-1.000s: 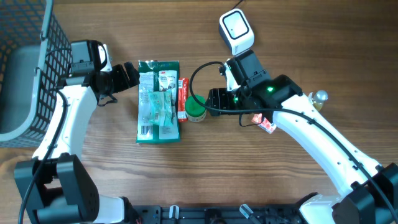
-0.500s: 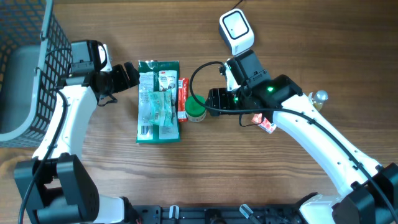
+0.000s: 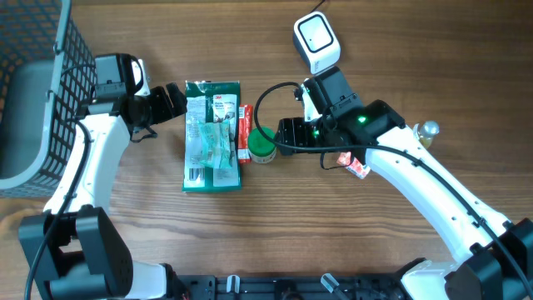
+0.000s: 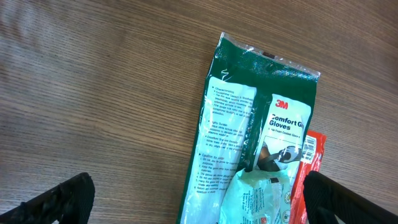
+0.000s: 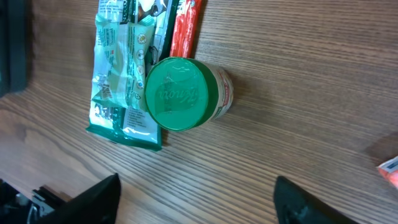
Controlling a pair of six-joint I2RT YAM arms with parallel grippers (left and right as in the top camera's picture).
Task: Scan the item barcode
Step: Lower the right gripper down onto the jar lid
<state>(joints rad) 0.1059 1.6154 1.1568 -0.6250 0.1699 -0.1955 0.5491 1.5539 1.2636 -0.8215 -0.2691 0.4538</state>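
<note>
Mid-table lies a green glove package (image 3: pixel 212 135), (image 4: pixel 249 137), with a pale green packet (image 3: pixel 220 150) on top of it. A red packet (image 3: pixel 244 132) lies along its right edge. Next to that stands a jar with a green lid (image 3: pixel 264 148), (image 5: pixel 177 93). The white barcode scanner (image 3: pixel 316 40) sits at the back. My left gripper (image 3: pixel 171 100), (image 4: pixel 199 202) is open at the package's upper left, and its fingers hang above the table just left of the package end. My right gripper (image 3: pixel 287 133), (image 5: pixel 199 199) is open just right of the jar, with only bare wood between its fingers.
A dark wire basket (image 3: pixel 50 75) stands at the left edge. A small red and white item (image 3: pixel 358 167) lies under my right arm, and a small round bulb-like object (image 3: pixel 428 130) sits right of it. A black cable (image 3: pixel 271 108) loops near the jar.
</note>
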